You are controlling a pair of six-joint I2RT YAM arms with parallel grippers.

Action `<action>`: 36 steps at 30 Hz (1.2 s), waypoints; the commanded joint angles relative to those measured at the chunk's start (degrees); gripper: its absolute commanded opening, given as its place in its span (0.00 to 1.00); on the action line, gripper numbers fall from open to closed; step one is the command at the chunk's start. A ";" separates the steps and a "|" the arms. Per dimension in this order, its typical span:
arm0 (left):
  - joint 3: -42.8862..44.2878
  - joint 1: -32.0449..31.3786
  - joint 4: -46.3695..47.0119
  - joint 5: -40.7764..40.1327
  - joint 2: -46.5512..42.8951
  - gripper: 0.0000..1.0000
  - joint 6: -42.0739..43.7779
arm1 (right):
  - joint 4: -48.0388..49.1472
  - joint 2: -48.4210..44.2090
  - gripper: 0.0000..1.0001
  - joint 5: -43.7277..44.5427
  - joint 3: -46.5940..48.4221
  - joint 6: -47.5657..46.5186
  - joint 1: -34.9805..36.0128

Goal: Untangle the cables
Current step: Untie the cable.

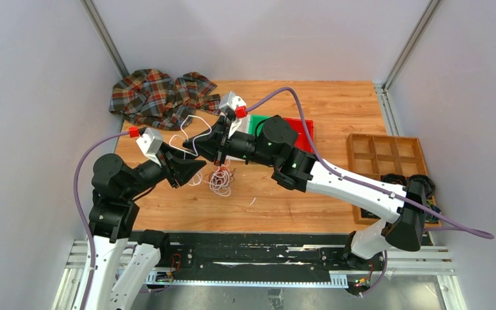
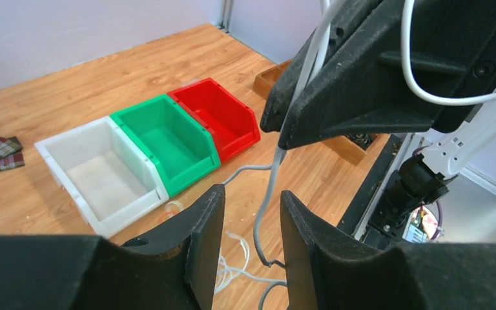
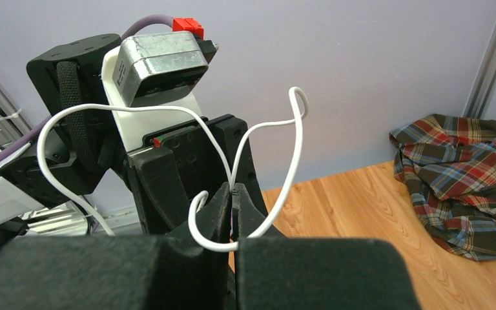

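My top camera looks down from above and behind me over the whole bench (image 1: 336, 116). The left wrist camera, close behind my left pincer (image 2: 252, 200), faces my right pincer (image 2: 281, 129); the right wrist camera looks straight back. Both share the white cable (image 3: 300, 129).

Cloth (image 1: 161, 97): upper left of the top view, on the table's (image 1: 342, 110) far corner.
Bins (image 1: 300, 126): centre, in a row, right of the cloth.
Tray (image 1: 381, 154): right, at the table's edge.
Cables (image 1: 219, 181): centre, heaped on the table, below the bins.
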 commanded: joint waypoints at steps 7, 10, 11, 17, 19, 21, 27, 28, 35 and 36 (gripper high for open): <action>-1.74 -0.33 5.57 1.12 1.02 0.02 -4.48 | 3.42 -0.23 0.01 -2.98 1.62 2.31 0.97; -0.45 -0.33 5.70 -0.48 0.87 0.01 -5.55 | 3.08 -1.59 0.01 -3.42 -0.02 1.82 0.96; 0.10 -0.35 5.93 -0.18 1.03 0.01 -6.42 | 3.62 -2.24 0.01 -2.97 -1.03 1.75 0.97; 1.80 -0.37 10.91 4.11 1.53 0.01 -14.44 | 6.02 -5.37 0.30 -2.86 -6.68 1.61 0.87; 2.93 -0.39 11.13 5.17 1.53 0.01 -15.23 | 6.53 -7.19 0.43 -1.94 -9.65 1.19 0.88; 3.91 -0.32 11.74 6.34 1.53 0.01 -15.75 | 7.91 -9.12 0.47 -0.61 -12.69 0.67 0.81; 6.26 -0.37 11.76 6.86 2.72 0.01 -16.53 | 9.12 -14.34 0.49 5.15 -23.01 -0.93 0.52; 6.51 -0.33 11.62 6.68 3.06 0.01 -16.71 | 9.08 -14.98 0.50 5.55 -24.56 -1.40 0.53; 8.74 -0.36 10.86 4.61 5.55 0.01 -15.42 | 8.52 -12.76 0.70 2.35 -32.96 -6.36 0.77; 8.85 -0.31 10.30 4.37 5.84 0.01 -14.82 | 8.02 -11.26 0.71 1.47 -32.87 -6.61 0.82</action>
